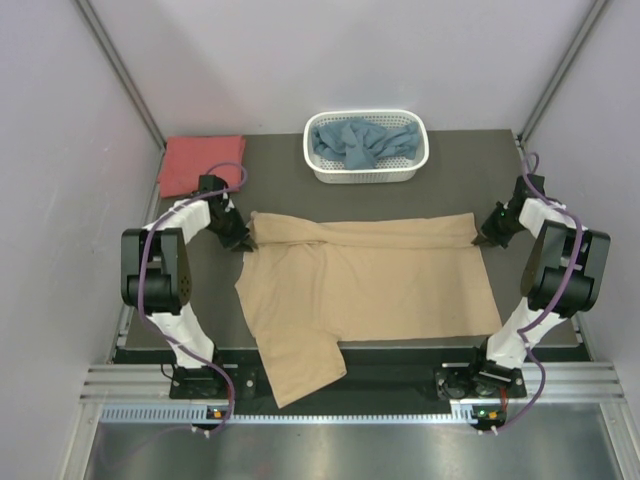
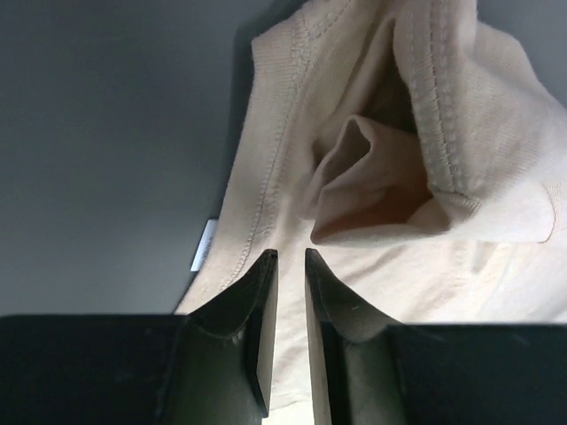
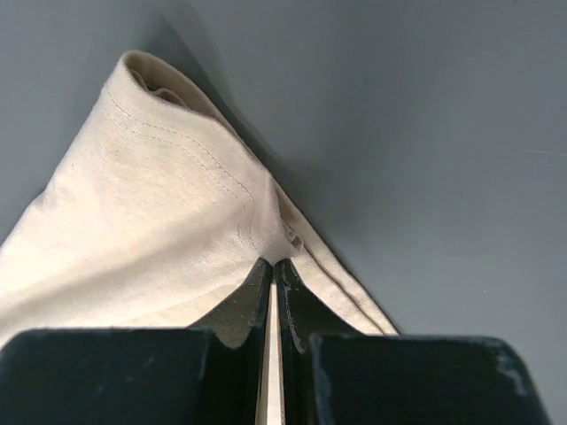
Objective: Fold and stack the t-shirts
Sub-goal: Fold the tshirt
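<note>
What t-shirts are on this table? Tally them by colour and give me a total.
Tan t-shirt: 1
Coral-red t-shirt: 1
Dusty blue t-shirt: 1
Total: 3

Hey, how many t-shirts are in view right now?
3. A tan t-shirt lies spread across the middle of the table, a coral-red t-shirt sits folded at the far left corner, and a blue t-shirt is bunched in the white basket; more could be hidden beneath it.
</note>
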Available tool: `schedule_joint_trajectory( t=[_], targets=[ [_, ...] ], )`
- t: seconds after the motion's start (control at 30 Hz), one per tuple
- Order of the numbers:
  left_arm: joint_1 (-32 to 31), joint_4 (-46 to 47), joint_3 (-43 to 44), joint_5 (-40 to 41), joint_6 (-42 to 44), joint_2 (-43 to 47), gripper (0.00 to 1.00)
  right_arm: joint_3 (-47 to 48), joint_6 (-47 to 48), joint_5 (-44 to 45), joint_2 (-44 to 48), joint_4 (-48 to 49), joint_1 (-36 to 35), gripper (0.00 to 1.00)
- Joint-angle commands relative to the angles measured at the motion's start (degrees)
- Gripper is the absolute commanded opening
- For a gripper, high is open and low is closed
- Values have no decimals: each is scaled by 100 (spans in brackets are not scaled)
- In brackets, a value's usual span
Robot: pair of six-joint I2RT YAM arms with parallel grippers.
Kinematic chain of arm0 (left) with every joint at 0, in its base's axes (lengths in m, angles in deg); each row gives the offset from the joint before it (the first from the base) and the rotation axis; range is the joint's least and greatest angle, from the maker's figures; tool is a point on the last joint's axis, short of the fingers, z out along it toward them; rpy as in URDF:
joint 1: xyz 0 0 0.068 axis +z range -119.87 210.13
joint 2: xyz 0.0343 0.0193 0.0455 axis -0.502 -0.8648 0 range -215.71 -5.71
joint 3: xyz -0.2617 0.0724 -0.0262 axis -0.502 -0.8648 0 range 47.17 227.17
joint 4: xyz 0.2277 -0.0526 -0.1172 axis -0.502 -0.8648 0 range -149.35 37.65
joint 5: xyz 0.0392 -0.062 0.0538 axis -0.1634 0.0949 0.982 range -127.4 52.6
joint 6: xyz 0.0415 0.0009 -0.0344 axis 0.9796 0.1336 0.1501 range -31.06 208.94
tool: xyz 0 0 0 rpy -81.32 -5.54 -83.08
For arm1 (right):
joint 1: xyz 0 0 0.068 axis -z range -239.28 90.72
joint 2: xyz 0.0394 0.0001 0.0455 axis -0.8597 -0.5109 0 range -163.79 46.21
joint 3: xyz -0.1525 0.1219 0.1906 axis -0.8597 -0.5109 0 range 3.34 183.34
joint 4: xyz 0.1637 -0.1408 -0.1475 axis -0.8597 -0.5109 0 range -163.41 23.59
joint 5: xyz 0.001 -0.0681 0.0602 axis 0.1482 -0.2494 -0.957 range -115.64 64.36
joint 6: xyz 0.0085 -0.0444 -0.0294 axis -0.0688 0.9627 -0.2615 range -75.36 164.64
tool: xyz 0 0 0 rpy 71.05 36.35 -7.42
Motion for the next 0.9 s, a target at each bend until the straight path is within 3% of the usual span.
schedule_joint_trajectory(
  t=[0.0, 0.6, 0.87],
  targets=[
    [-12, 237, 300, -146, 64, -71, 24, -4, -1, 63, 64, 160, -80, 0],
    [-47, 440, 616, -67, -15, -607, 29, 49, -10, 63, 20, 160, -80, 0],
    [-38, 492, 696, 3, -15, -739, 18, 58, 17, 45, 11, 151, -80, 0]
  ],
)
